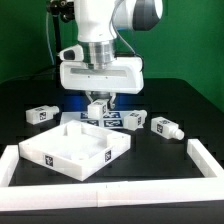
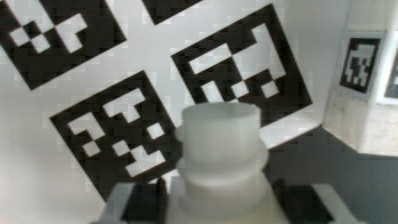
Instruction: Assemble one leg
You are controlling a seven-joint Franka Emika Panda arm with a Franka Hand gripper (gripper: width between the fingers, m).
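My gripper [image 1: 98, 101] is shut on a white leg [image 1: 97, 108] and holds it level just above the marker board [image 1: 112, 122], behind the tabletop [image 1: 60, 152]. In the wrist view the leg [image 2: 217, 140] lies between my gripper's [image 2: 221, 205] dark pads, its rounded tip pointing out over the marker board [image 2: 178, 55] with its large black-and-white tags. The large flat white tabletop with rimmed edges lies at the front on the exterior view's left.
Other identical legs lie on the black table: one at the exterior view's left [image 1: 40, 115], one beside the marker board [image 1: 134, 119] and one further right [image 1: 165, 127]; one shows in the wrist view [image 2: 365, 68]. A white border wall [image 1: 110, 190] runs along the front.
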